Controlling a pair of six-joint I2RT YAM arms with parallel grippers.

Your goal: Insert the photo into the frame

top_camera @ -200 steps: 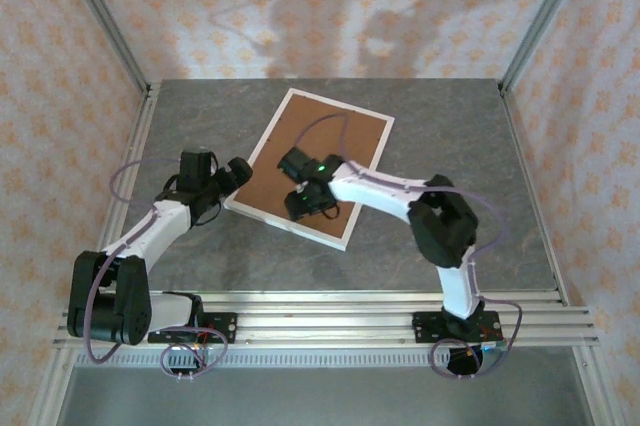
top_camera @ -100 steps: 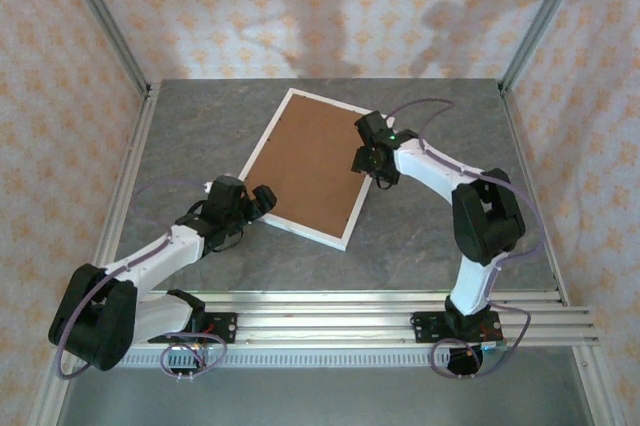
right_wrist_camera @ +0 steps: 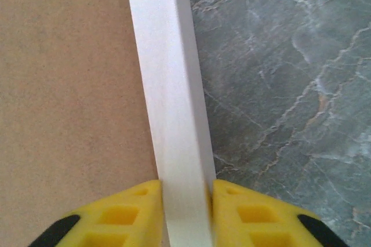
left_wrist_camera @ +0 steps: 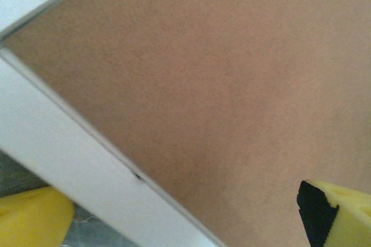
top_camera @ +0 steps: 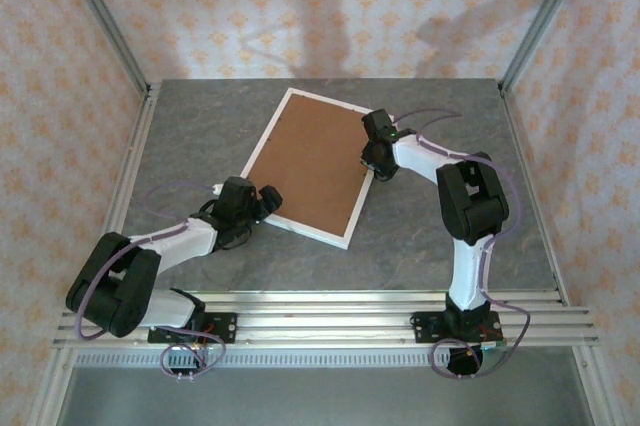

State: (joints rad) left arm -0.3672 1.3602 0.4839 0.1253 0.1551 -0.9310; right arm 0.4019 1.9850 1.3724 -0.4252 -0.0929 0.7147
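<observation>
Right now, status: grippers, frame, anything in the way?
Left gripper open, astride the frame moulding at its near-left corner. Right gripper shut on the frame's right moulding. Brown backing board fills the frame.

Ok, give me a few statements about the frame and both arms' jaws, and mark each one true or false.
1. The right jaws clamp the white frame on its long right rail. True.
2. The left jaws are shut. False: they stand wide open at the frame's near left corner.
3. A brown backing board faces up inside the frame. True.
4. The frame leans upright against the wall. False: it lies flat on the grey table.
</observation>
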